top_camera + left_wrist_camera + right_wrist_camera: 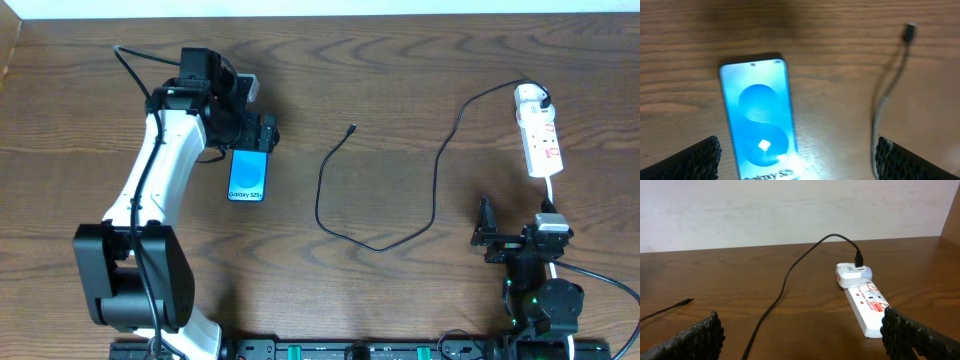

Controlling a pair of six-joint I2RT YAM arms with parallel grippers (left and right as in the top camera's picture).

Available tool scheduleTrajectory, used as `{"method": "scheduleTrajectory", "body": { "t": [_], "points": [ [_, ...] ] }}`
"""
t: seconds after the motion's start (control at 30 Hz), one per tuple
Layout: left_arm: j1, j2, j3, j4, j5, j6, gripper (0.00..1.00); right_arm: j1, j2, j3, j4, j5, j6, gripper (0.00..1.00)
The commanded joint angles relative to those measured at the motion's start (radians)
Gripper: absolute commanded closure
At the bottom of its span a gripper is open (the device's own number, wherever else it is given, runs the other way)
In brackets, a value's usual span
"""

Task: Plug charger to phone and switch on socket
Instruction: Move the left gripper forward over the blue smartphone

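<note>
The phone (247, 176) lies flat on the wooden table, its blue "Galaxy S25+" screen up; it also shows in the left wrist view (757, 120). My left gripper (243, 140) hangs open just above the phone's far end, its fingers (800, 165) wide on either side of it and holding nothing. The charger, a thin black cable (436, 175), runs from the socket (538, 135) in a loop to its free plug tip (352, 128), right of the phone (910, 31). My right gripper (517, 228) is open and empty, just short of the socket (867, 302).
A white adapter (852, 272) is plugged into the socket's far end, with the black cable (785, 280) leaving it. The socket's white cord (553, 195) runs back toward my right arm. A pale wall stands behind the table's far edge.
</note>
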Motion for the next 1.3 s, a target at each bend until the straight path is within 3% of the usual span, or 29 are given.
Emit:
{"method": "scheduleTrajectory", "body": {
  "t": [0.0, 0.13, 1.27],
  "points": [
    [-0.001, 0.054, 0.013, 0.013, -0.15, -0.11, 0.02, 0.013, -0.006, -0.003, -0.002, 0.007, -0.005, 0.01],
    [-0.002, 0.106, 0.013, 0.027, -0.179, -0.158, 0.02, 0.013, -0.006, -0.003, -0.002, 0.007, -0.005, 0.01],
    [-0.015, 0.309, 0.005, 0.039, -0.183, -0.172, 0.03, 0.013, -0.006, -0.003, -0.002, 0.007, -0.005, 0.01]
  ]
}}
